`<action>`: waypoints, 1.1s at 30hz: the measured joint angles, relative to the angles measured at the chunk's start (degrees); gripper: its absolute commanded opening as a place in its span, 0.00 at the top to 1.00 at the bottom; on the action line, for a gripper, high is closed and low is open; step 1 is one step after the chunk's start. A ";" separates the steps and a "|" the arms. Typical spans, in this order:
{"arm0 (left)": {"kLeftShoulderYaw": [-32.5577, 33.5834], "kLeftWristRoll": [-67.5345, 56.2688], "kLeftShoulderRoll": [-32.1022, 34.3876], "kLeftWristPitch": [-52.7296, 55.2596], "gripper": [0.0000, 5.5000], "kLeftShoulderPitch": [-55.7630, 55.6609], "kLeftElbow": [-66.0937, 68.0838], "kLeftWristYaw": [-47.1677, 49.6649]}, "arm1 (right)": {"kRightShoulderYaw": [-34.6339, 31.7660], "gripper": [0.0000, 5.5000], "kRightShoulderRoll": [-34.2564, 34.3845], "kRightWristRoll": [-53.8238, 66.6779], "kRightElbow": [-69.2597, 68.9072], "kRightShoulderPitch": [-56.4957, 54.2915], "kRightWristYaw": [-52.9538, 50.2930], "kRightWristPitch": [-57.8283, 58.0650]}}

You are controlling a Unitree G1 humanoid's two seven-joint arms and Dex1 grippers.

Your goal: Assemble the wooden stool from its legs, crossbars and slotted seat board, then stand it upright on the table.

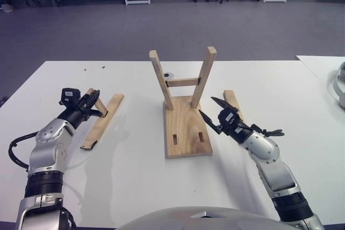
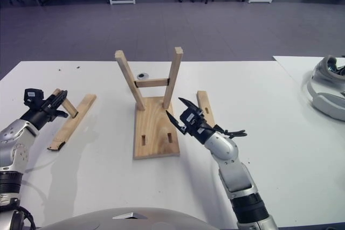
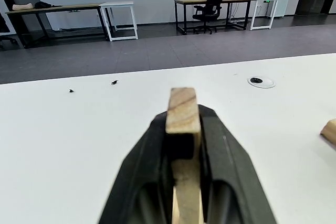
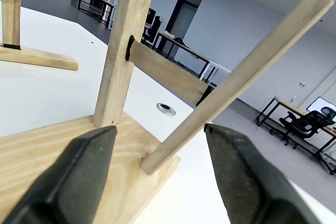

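Observation:
The slotted seat board lies flat in the middle of the table. Two legs stand up from its far end, joined by a crossbar. My right gripper hovers open at the board's right edge, beside the right leg; the right wrist view shows both fingers spread wide in front of that leg. A loose wooden piece lies just behind it. At the left, my left gripper is shut on a short wooden bar, next to a loose leg lying flat.
A round cable grommet sits in the table behind the legs. A white headset rests on a second table at the right. The near part of the table in front of the board is bare.

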 measured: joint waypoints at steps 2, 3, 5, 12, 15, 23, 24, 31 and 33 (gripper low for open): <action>0.10 -0.49 -0.27 3.76 0.79 1.09 -1.46 -1.06 | 0.23 0.43 0.16 -0.35 -0.03 -0.31 -0.06 -0.24; -0.13 -0.35 -0.37 4.37 0.76 1.60 -1.93 -1.89 | 0.28 0.43 0.21 -0.70 -0.03 -0.31 -0.08 -0.31; -0.60 1.14 0.54 4.22 0.70 1.76 -4.66 -2.70 | 0.64 0.43 0.26 -1.33 0.00 -0.33 -0.16 -0.53; -0.25 2.52 3.85 13.34 0.47 10.45 -9.39 -5.07 | 1.05 0.43 0.95 -1.77 0.43 -0.52 -1.06 -1.09; -0.03 2.90 4.26 14.51 0.38 11.80 -9.82 -6.02 | 1.21 0.43 0.98 -1.78 0.45 -0.52 -1.06 -1.15; -2.32 9.21 5.29 13.08 0.45 12.04 -5.27 -7.59 | 1.36 0.43 0.98 -1.79 0.50 -0.54 -1.02 -1.15; -2.41 9.23 5.29 13.06 0.50 12.03 -5.27 -7.82 | 1.36 0.43 0.97 -1.80 0.50 -0.54 -1.02 -1.15; -2.45 10.52 5.23 9.92 0.63 11.16 -2.31 -8.88 | 1.28 0.43 1.05 -1.30 0.36 -0.54 -0.92 -0.40; -2.08 10.53 4.94 8.05 0.63 11.03 -0.83 -9.13 | 0.24 0.43 1.93 2.89 -0.28 -0.56 0.06 2.91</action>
